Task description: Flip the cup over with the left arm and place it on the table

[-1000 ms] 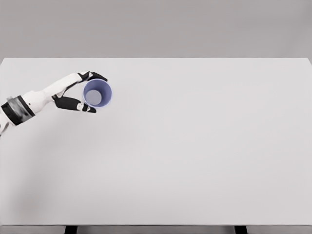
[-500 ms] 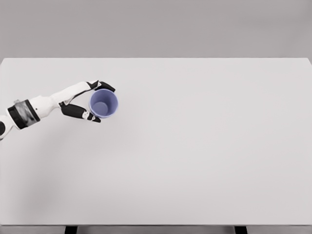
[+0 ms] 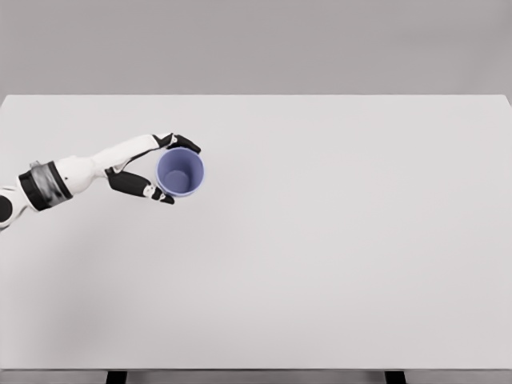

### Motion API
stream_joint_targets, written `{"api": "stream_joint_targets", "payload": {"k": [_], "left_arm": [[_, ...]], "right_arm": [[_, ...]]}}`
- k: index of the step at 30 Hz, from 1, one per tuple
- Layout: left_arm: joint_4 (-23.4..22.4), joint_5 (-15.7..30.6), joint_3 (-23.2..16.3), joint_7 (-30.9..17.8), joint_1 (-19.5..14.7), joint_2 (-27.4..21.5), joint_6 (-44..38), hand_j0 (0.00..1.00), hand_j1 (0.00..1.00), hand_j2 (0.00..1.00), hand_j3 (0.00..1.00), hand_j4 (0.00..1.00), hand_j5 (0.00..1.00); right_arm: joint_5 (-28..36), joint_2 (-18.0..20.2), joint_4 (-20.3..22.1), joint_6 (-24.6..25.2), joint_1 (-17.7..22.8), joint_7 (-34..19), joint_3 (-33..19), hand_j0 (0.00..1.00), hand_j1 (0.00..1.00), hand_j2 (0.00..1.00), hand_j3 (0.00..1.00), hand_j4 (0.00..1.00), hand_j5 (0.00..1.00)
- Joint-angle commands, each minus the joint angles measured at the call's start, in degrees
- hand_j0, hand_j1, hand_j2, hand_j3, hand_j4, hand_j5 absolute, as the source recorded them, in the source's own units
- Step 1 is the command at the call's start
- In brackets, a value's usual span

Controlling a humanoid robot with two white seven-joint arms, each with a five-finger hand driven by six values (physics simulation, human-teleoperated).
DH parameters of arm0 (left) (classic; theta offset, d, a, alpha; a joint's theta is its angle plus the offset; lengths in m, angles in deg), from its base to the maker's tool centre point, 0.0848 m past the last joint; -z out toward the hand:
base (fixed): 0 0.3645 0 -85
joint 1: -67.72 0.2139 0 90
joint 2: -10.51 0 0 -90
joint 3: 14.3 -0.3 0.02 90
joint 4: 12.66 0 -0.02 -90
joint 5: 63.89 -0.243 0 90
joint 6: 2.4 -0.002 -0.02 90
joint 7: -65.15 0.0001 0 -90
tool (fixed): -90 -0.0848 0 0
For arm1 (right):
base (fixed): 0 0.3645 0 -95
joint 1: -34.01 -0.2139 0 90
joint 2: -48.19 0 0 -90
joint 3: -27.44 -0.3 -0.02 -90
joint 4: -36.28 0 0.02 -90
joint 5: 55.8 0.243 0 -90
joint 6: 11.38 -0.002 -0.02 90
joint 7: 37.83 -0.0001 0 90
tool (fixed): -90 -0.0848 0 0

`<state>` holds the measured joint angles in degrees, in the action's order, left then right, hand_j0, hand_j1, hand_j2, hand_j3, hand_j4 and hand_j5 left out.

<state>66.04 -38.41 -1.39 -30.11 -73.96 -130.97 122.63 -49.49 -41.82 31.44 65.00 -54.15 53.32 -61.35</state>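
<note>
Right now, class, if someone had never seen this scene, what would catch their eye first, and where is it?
The blue cup stands out first: the only colour on a wide white table, sitting in its left part with the open mouth facing up toward the camera. Next is the left hand, reaching in from the left edge on a white arm, its dark fingers curled around the cup's sides.

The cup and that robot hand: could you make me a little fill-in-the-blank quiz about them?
1. The cup is coloured ____.
2. The cup's open mouth faces ____.
3. The ____ hand has its fingers around the cup.
4. Everything sits over a white ____.

Missing words: blue; up; left; table
</note>
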Motion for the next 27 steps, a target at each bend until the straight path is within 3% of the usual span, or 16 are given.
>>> {"api": "stream_joint_targets", "payload": {"k": [1, 15, 27], "left_arm": [[0.32, 0.37, -1.48, 0.85, -0.17, -0.03, -0.03, 0.68, 0.68, 0.68, 0.68, 0.68, 0.68], [0.59, 0.37, -12.03, 4.46, -7.56, 0.15, -0.03, 0.68, 0.68, 0.68, 0.68, 0.68, 0.68], [1.11, 0.37, -14.76, 4.72, -9.67, 0.41, -0.03, 0.69, 0.69, 0.69, 0.69, 0.69, 0.69]], "right_arm": [[0.02, 0.00, 0.00, 0.00, 0.00, -0.01, 0.03, 1.00, 1.00, 1.00, 1.00, 1.00, 1.00], [0.02, 0.00, 0.00, 0.00, 0.00, -0.01, 0.03, 1.00, 1.00, 1.00, 1.00, 1.00, 1.00], [0.02, 0.00, 0.00, 0.00, 0.00, -0.01, 0.03, 1.00, 1.00, 1.00, 1.00, 1.00, 1.00]]}}
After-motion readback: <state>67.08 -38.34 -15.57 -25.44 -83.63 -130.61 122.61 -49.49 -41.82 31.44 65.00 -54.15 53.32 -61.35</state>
